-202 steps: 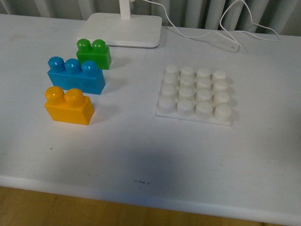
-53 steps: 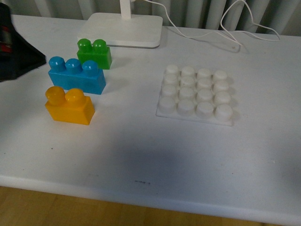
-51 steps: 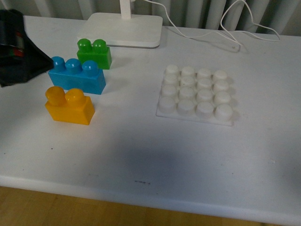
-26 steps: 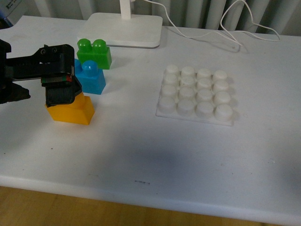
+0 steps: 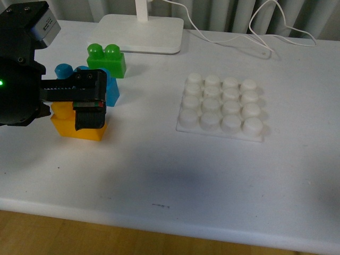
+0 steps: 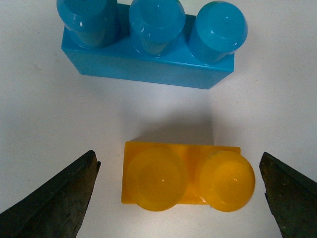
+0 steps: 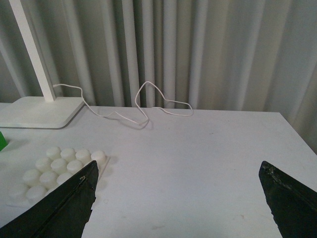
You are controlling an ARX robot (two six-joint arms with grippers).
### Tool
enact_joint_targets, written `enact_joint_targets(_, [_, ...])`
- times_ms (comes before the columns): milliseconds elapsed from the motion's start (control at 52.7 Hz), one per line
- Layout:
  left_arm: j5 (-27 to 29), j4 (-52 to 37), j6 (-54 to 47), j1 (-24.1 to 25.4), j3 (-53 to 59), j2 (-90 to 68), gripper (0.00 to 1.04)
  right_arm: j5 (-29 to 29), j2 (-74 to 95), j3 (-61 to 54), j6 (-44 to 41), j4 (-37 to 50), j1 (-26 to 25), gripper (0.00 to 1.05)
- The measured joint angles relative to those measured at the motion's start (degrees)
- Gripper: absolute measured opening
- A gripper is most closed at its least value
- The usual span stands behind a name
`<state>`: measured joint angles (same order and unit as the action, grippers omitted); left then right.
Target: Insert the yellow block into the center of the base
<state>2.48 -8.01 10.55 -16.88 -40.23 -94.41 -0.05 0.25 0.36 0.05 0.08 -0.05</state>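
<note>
The white table (image 5: 212,180) is beneath the left gripper (image 6: 177,156), which is hanging low over its left side, jaws spread wide. The right gripper (image 7: 178,171) is likewise gaping, grasping nothing. The base (image 5: 220,105) is lying bare, well apart to the right. The blue brick (image 6: 148,59) is sitting just behind the yellow block (image 6: 185,181), which is resting studs-up between the left fingers, untouched.

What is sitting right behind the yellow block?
The blue brick, with a strip of bare table between them, as the left wrist view shows. In the front view the open left gripper covers much of the blue brick and the yellow block's top.
</note>
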Motion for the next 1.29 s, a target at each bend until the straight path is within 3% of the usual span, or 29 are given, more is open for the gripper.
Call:
enact_joint_targets(551, [1.29, -1.03, -0.9, -1.99, -0.61, -2.54, 0.98, 0.0, 0.0, 0.0, 0.0, 0.0, 0.0, 0.95])
enact_joint_targets(778, [1.73, -1.05, -1.49, -2.03, -0.72, -2.6, 0.67, 0.0, 0.0, 0.0, 0.0, 0.0, 0.0, 0.95])
enact_joint_targets(1063, [0.26, 1.86, -1.46, -1.57, -1.16, -0.37, 0.66, 0.0, 0.0, 0.0, 0.0, 0.0, 0.0, 0.95])
enact_joint_targets(1291, [-0.61, 10.69, 1.44, -3.63, -8.52, 3.76, 0.66, 0.0, 0.0, 0.0, 0.0, 0.0, 0.0, 0.95])
